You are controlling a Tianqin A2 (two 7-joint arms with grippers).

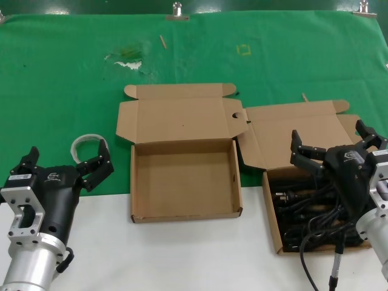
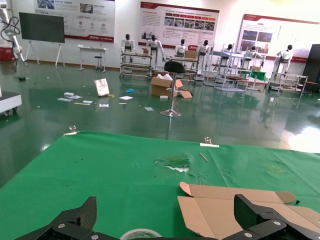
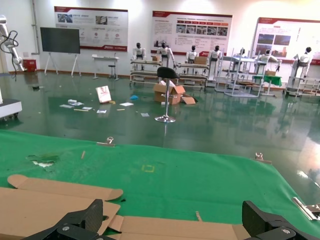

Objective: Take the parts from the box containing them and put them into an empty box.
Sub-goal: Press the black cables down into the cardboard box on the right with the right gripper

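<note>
Tangling is worrying me: my right tool (image 1: 336,143), fingers spread, is hovering over the coiled black power cords (image 1: 303,209) in the shallow brown cardboard box (image 1: 274,225), risking dragging several out together.

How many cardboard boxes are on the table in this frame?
2. The empty box lies open at the table's centre; the box holding the power cords lies open to its right, partly hidden behind the right tool.

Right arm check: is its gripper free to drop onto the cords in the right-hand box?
Probably yes. The right gripper hangs open over the box containing them, whose lid is folded back, and the parts lie uncovered inside. Only the robot's own cable trails across the box's near edge.
</note>
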